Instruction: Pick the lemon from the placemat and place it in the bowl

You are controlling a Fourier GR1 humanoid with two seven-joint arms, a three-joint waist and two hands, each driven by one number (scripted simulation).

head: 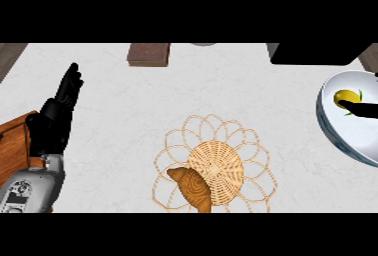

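Yellow lemon point(344, 96), down inside the white bowl point(347, 136) at the far right, near the bowl's top side. Not on the placemat point(221, 160). Looks like the last part of the job: putting down and letting go.

Only a black bit of the right hand point(363, 110), poking in from the right edge, low in the bowl and right up against the lemon. Cannot tell whether holding the lemon or off it, with so much cut off by the edge. Reaches that far in, most likely, to set the lemon down low, with no bounce and no rolling out.

Left hand point(55, 112) far over on the left side, spread out straight, pointing up, holding nothing. Resting there, well apart from bowl and mat, probably to keep out of the way.

Woven straw placemat in the middle near the bottom, with a brown bread-like thing point(193, 189) lying on its lower left part. Not part of the job, so best left alone.

Next, as a guess: make sure of an open right hand, then lift up and out slowly, so as not to knock the bowl's rim or drag the lemon along.
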